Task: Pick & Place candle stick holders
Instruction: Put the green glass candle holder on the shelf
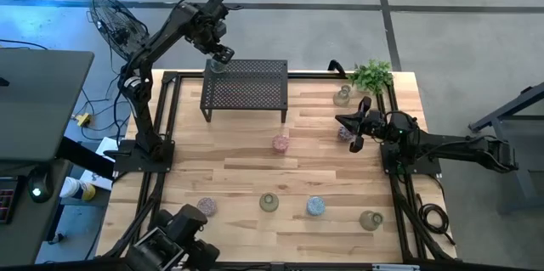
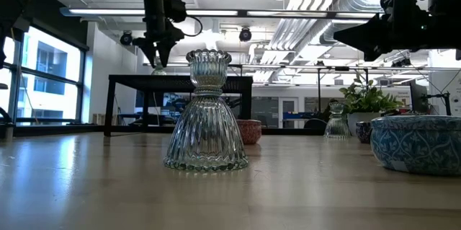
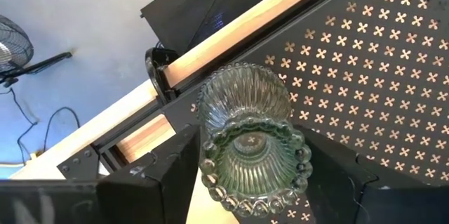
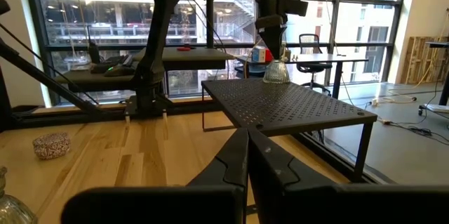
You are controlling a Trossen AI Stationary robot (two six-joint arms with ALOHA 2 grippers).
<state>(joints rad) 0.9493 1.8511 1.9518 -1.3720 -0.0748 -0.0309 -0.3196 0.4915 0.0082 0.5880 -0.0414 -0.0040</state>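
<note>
A clear-greenish glass candle stick holder is at the far left corner of the black mesh rack. My left gripper comes down on it from above and is part open around it. My right gripper is shut and empty, hovering at the table's right side beside a purple holder. Its closed fingers show in the right wrist view. A pink holder stands on the table in front of the rack. My left gripper has the clear holder between its two fingers, one on each side of its beaded rim. The fingers point down from above. The holder stays upright, and in the right wrist view its wide foot rests on the rack's top.
A mauve, a clear, a blue and another clear holder stand along the near edge. One clear holder stands beside the green potted plant at the far right. Bare wood lies mid-table.
</note>
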